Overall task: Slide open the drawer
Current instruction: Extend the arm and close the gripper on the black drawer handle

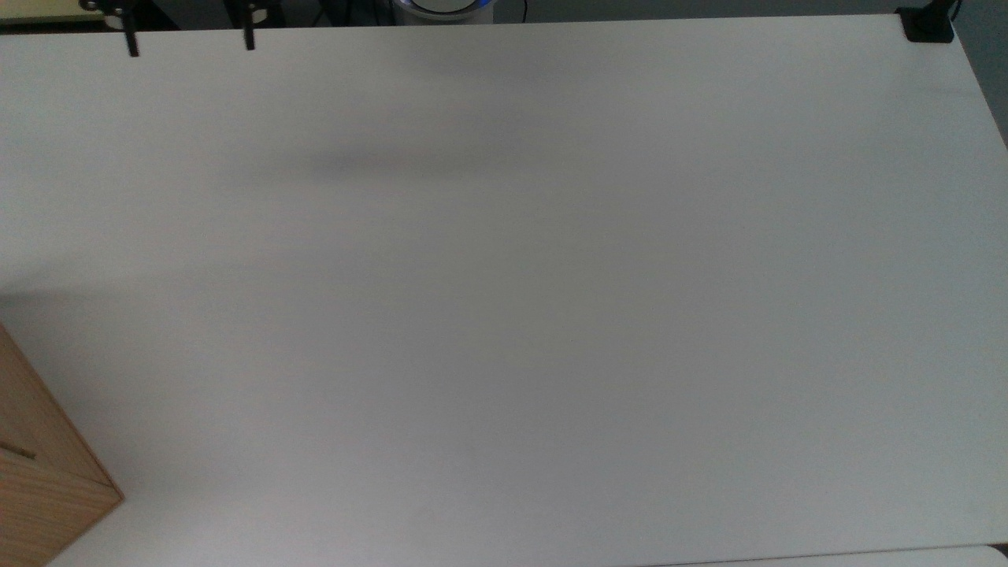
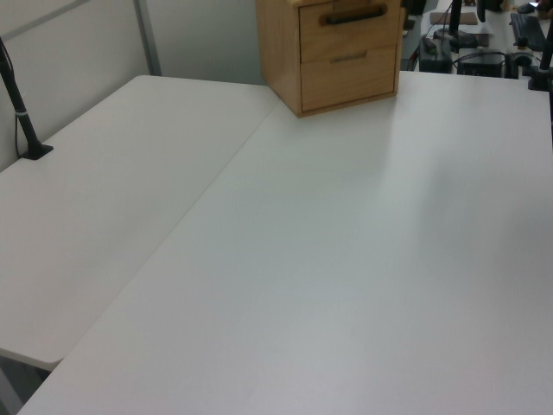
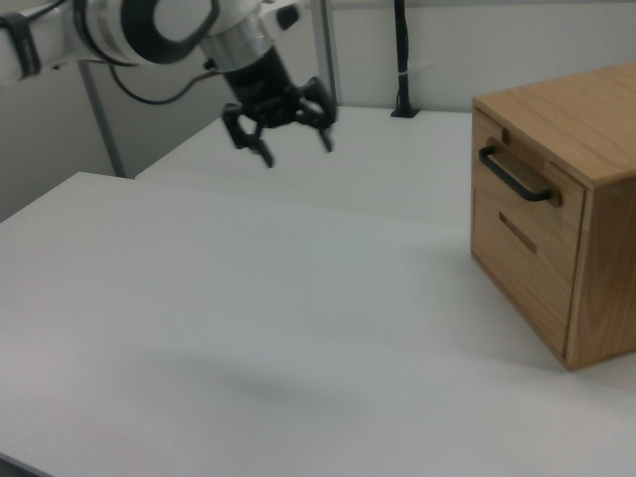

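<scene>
In the right view, the gripper point(image 3: 296, 144) hangs released, fingers spread, above the white surface point(image 3: 248, 328) at upper left. The drawer point(image 3: 525, 184), shut in its wooden cabinet point(image 3: 596, 119), sits well apart at right.

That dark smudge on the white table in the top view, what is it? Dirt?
Probably a shadow, not dirt: top view, the smudge is soft-edged on the table; right view, the hand hangs open above the table, a faint shadow beneath.
</scene>
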